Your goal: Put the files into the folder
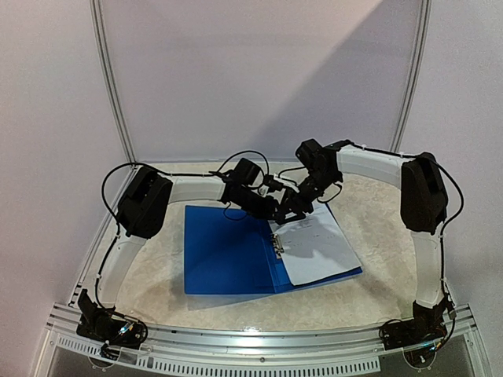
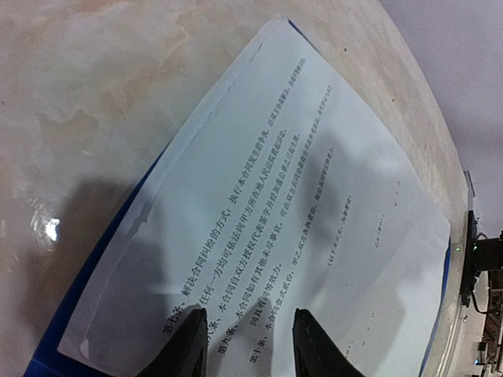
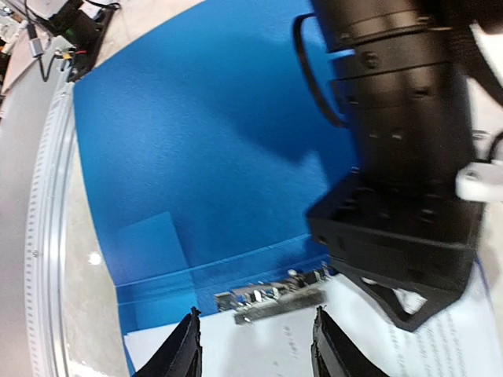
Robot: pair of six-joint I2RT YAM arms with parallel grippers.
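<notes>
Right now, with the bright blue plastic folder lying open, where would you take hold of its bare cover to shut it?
Probably the outer left edge of the bright blue plastic folder, coming in from the robot's left. That flap lies flat and bare, hinged at the spine by the metal clip; the white printed sheets cover the right half.
</notes>
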